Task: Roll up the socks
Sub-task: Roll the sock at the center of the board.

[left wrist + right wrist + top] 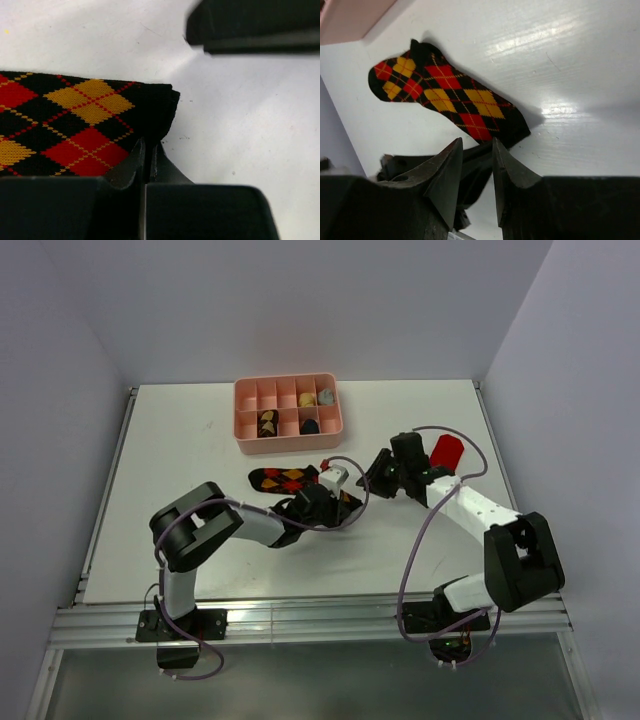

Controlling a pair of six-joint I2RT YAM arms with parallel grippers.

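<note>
Left claw (pixel 148 150) closed; we see its tips pinching the hem corner of the argyle sock (pixel 75 120), which is black with red and yellow diamonds. The rest of the sock lies flat on the white desk (pixel 180 440), spreading ahead and to the left of that claw. Right claw (pixel 476 145) stands parted and holds nothing, with the same hem end just ahead of its tips. We note a red sock (pixel 447 450) close behind the right claw, and a pink tray (pixel 290 443) well beyond both claws.
</note>
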